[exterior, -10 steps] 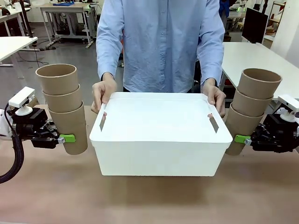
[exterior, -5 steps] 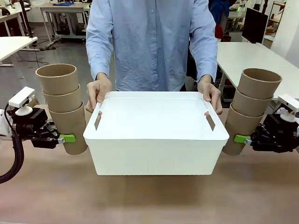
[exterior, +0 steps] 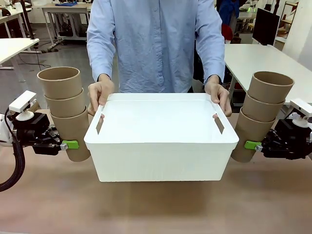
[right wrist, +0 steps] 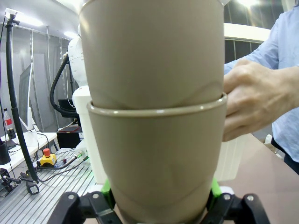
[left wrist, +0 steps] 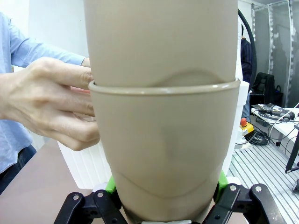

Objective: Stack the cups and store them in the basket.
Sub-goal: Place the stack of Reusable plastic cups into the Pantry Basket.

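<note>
Two stacks of tan-brown cups flank the white basket (exterior: 161, 156). The left stack (exterior: 66, 109), three cups nested upright, is held at its bottom cup by my left gripper (exterior: 66, 145), shut on it. In the left wrist view the cups (left wrist: 163, 140) rise between the green pads (left wrist: 110, 185). The right stack (exterior: 258, 114), three cups leaning slightly right, is held low down by my right gripper (exterior: 253, 145), shut on it; the right wrist view shows these cups (right wrist: 154, 149) between its green pads (right wrist: 106, 187). A person's hands (exterior: 100, 92) grip the basket's far rim at both corners.
The person in a light blue shirt (exterior: 156, 44) stands at the table's far side behind the basket. Bare brown tabletop (exterior: 156, 204) lies in front of the basket. White tables (exterior: 263, 58) stand farther back.
The person has shifted the basket slightly to the left and raised it a little; their hands moved with it. Both arms and cup stacks have stayed still.
</note>
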You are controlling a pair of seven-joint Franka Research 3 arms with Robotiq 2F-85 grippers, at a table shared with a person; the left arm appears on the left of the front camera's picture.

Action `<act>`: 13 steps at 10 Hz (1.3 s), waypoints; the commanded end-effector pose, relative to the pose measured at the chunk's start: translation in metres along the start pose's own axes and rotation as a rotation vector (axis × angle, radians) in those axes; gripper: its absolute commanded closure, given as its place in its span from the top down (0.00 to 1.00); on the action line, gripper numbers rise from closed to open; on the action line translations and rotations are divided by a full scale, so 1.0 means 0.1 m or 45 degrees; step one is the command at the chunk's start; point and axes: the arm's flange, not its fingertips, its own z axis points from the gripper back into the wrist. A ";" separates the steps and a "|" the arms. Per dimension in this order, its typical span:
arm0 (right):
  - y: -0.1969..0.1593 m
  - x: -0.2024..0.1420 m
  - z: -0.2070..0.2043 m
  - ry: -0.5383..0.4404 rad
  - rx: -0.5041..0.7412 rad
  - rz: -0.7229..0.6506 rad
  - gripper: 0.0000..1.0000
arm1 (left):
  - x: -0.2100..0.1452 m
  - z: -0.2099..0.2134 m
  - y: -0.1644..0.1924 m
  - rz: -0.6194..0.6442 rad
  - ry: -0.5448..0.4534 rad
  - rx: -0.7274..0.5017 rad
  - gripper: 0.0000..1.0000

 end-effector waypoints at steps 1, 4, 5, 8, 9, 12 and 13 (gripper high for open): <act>0.01 0.06 0.00 -0.004 0.005 0.003 0.85 | 0.05 0.00 -0.01 -0.002 -0.010 -0.003 0.84; 0.01 0.06 0.00 -0.004 0.005 0.003 0.85 | 0.05 0.00 -0.01 -0.002 -0.010 -0.003 0.84; 0.01 0.06 0.00 -0.004 0.005 0.003 0.85 | 0.05 0.00 -0.01 -0.002 -0.010 -0.003 0.84; 0.01 0.06 0.00 -0.004 0.005 0.003 0.85 | 0.05 0.00 -0.01 -0.002 -0.010 -0.003 0.84; 0.01 0.06 0.00 -0.004 0.005 0.003 0.85 | 0.05 0.00 -0.01 -0.002 -0.010 -0.003 0.84; 0.01 0.06 0.00 -0.004 0.005 0.003 0.85 | 0.05 0.00 -0.01 -0.002 -0.010 -0.003 0.84; 0.01 0.06 0.00 -0.004 0.005 0.003 0.85 | 0.05 0.00 -0.01 -0.002 -0.010 -0.003 0.84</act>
